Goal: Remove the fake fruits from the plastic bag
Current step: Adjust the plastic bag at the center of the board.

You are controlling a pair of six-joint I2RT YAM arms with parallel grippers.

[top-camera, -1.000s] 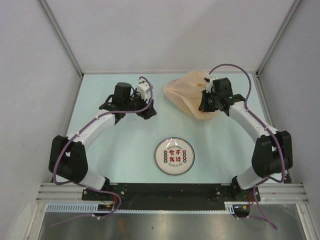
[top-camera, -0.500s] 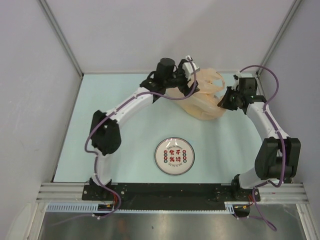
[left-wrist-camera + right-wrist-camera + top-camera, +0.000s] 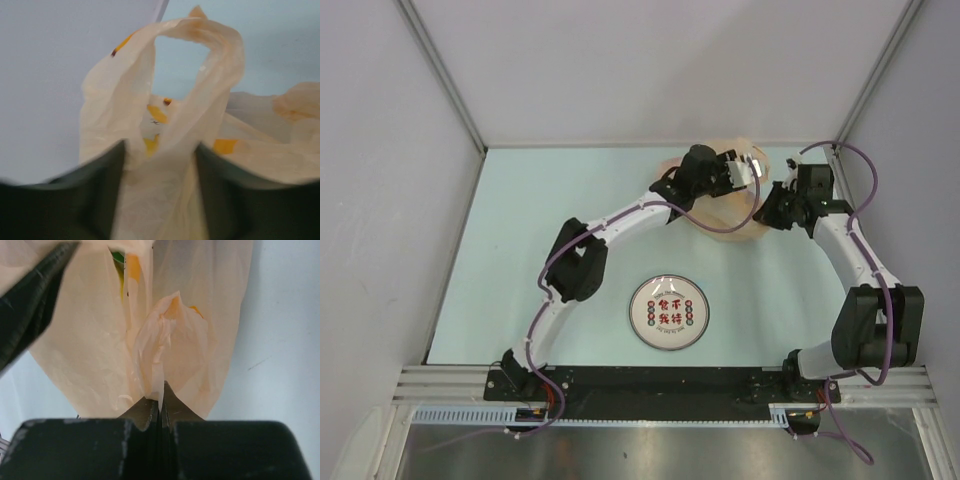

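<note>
My left gripper (image 3: 159, 156) has swung across to the crinkled pale-orange plastic bag (image 3: 725, 222) at the worktop's far side, just right of the middle, jaws spread astride its loop handle (image 3: 227, 60), while my right gripper (image 3: 161, 399) pinches its film, ready to open it onto the yellow fake fruits (image 3: 156, 114) inside.

Pale blue tabletop (image 3: 520, 260) — plain grey-white walls (image 3: 660, 70), metal corner posts (image 3: 440, 75)
</note>
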